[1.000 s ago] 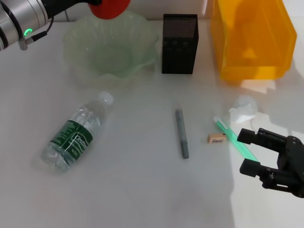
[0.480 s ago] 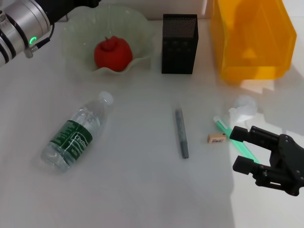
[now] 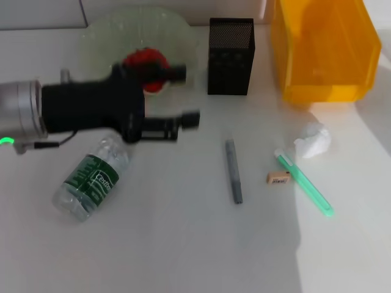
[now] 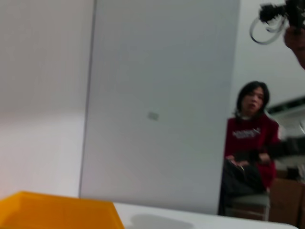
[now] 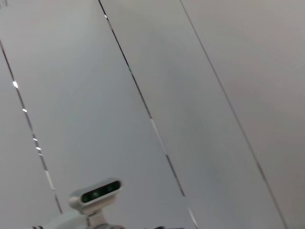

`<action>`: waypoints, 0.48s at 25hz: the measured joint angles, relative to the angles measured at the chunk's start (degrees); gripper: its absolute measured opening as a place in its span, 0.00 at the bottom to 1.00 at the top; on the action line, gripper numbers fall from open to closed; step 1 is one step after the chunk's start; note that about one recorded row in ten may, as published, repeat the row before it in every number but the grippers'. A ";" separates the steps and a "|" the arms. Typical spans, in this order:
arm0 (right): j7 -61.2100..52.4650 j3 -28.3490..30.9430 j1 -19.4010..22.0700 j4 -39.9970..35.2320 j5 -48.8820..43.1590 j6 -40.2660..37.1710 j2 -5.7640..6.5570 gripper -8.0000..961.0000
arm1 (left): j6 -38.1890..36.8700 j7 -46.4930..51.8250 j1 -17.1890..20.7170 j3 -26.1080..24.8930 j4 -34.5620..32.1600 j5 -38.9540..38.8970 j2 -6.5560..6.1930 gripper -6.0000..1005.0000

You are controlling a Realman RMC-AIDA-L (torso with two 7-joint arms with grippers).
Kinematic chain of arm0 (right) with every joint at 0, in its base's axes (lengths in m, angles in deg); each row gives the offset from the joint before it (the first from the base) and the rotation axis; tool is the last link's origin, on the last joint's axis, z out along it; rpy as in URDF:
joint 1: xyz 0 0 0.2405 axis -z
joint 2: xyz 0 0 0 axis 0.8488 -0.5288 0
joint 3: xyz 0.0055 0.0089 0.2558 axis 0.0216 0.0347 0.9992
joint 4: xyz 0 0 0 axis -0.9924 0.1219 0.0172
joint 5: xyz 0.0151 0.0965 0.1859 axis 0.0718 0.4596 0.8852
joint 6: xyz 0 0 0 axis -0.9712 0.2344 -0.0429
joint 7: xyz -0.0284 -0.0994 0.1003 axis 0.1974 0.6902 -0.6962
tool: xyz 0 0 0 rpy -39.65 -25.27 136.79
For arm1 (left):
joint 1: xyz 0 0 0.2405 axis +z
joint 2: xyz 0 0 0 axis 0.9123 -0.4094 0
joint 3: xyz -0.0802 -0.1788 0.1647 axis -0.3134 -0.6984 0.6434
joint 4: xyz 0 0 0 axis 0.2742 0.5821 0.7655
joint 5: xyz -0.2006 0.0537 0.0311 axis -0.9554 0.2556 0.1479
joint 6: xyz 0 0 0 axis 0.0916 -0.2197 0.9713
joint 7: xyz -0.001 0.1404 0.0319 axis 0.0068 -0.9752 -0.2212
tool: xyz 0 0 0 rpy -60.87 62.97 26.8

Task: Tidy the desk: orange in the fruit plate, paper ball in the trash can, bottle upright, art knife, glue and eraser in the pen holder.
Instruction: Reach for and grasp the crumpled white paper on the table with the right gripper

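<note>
The orange point(image 3: 145, 64), red-looking, lies in the green glass fruit plate point(image 3: 140, 27) at the back left. My left gripper point(image 3: 183, 96) is open and empty, hanging in front of the plate and over the cap end of the bottle point(image 3: 91, 177), which lies on its side. The grey art knife point(image 3: 233, 171) lies in the middle. The eraser point(image 3: 278, 177), the green glue stick point(image 3: 304, 184) and the paper ball point(image 3: 313, 139) lie at the right. The black mesh pen holder point(image 3: 231, 55) stands at the back. My right gripper is out of view.
The yellow trash can point(image 3: 324, 49) stands at the back right; its corner shows in the left wrist view point(image 4: 57, 210), along with a seated person point(image 4: 250, 143) beyond the table. The right wrist view shows only a wall and my left arm's wrist camera point(image 5: 95, 193).
The orange now lies in the plate. My left arm has swung down from the back left to in front of the plate. My right gripper has withdrawn out of the head view.
</note>
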 joint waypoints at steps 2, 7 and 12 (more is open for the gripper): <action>-10.00 -0.44 -0.98 -11.97 0.42 -0.38 -0.05 0.82 | -1.36 1.94 0.22 -0.63 -0.94 4.37 0.12 0.83; -34.82 -15.11 -3.65 -43.48 -8.18 2.96 -0.15 0.82 | -1.71 5.09 0.47 -1.91 -1.70 9.10 0.62 0.83; -45.01 -30.37 -11.42 -52.68 -29.27 6.86 0.06 0.82 | -0.94 5.15 0.10 -1.96 -1.77 9.23 1.17 0.83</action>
